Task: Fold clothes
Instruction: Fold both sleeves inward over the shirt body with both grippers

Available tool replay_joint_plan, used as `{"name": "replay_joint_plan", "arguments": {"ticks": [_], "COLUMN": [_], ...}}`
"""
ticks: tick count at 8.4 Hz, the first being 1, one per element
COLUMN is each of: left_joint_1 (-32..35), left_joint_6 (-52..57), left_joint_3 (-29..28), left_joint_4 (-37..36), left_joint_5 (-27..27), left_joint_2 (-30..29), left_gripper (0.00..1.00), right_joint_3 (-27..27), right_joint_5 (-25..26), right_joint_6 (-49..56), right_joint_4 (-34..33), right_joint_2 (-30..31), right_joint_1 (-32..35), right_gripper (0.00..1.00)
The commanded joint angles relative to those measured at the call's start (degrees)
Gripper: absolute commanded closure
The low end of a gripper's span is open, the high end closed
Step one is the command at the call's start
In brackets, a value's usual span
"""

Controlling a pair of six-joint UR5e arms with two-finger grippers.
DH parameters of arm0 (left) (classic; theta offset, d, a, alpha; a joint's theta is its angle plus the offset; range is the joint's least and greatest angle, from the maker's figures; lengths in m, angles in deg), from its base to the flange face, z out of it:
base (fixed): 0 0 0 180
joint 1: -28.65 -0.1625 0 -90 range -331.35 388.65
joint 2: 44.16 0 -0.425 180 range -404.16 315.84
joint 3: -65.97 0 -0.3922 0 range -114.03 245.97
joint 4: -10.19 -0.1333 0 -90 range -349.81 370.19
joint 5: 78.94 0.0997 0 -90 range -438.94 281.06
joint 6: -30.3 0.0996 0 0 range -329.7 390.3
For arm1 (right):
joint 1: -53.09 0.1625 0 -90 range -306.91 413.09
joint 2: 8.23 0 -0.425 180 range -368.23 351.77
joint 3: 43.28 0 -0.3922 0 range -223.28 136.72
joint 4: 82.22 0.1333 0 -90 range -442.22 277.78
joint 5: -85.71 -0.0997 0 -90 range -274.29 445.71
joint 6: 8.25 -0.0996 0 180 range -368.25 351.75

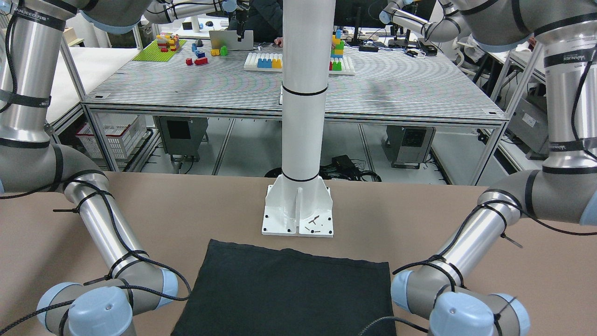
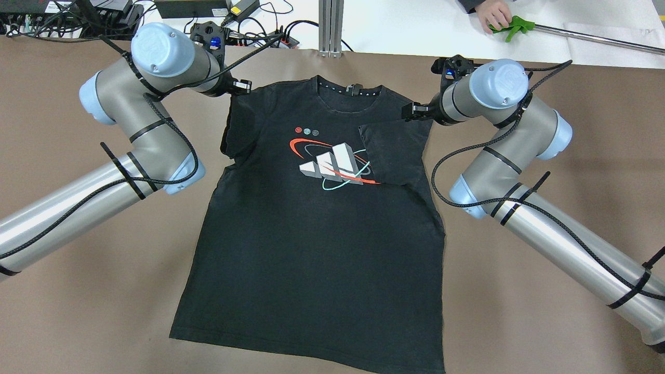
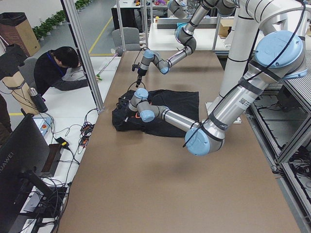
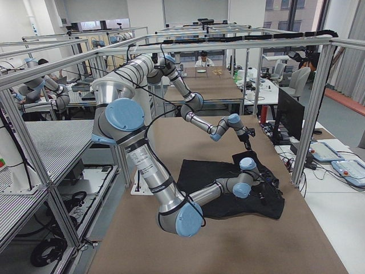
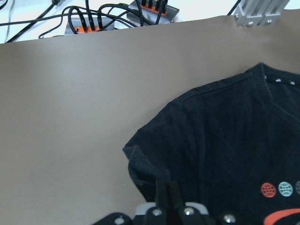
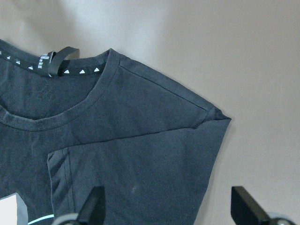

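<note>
Where the brown table (image 2: pixel 78 311) is seen from above, a black shirt (image 2: pixel 311 249) is laid flat on its middle, front side up. The neck is turned away from the robot and the bottom hem is turned toward it. The shirt is spread out between the two arms. Its right sleeve (image 2: pixel 387 153) is folded in over the chest, and one corner of the print (image 2: pixel 332 163) is covered by it. The left sleeve (image 5: pixel 140 164) is bunched up at its edge.

The right gripper (image 6: pixel 168 206) is held over the shirt's right shoulder, with its fingers wide apart and nothing between them. The left gripper (image 5: pixel 166 187) is closed, with its tips at the left sleeve. Whether any cloth is pinched there cannot be told. A small loop tag (image 6: pixel 56 58) is seen at the neck.
</note>
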Motion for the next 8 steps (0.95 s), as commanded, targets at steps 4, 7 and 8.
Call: {"name": "replay_joint_plan", "arguments": {"ticks": [4, 7, 8], "left_joint_1": [-10.6, -10.2, -9.8], "left_joint_6": [-11.5, -11.6, -11.7], "left_joint_3": [-10.7, -11.6, -11.1], "left_joint_4": [2.9, 4.8, 4.9], "left_joint_5": [16.1, 16.2, 15.2], "left_joint_2": [-9.7, -9.9, -10.1], "left_gripper": [0.06, 0.06, 0.06], "right_joint_3": [-0.1, 0.0, 0.0], "right_joint_5": [0.0, 0.0, -0.1], "right_joint_6": [0.0, -0.1, -0.1], "right_joint_4": [2.4, 2.4, 2.3], "right_joint_2": [1.3, 1.3, 1.2], "right_joint_1": [0.0, 0.0, 0.0], "right_gripper": [0.06, 0.06, 0.06]}}
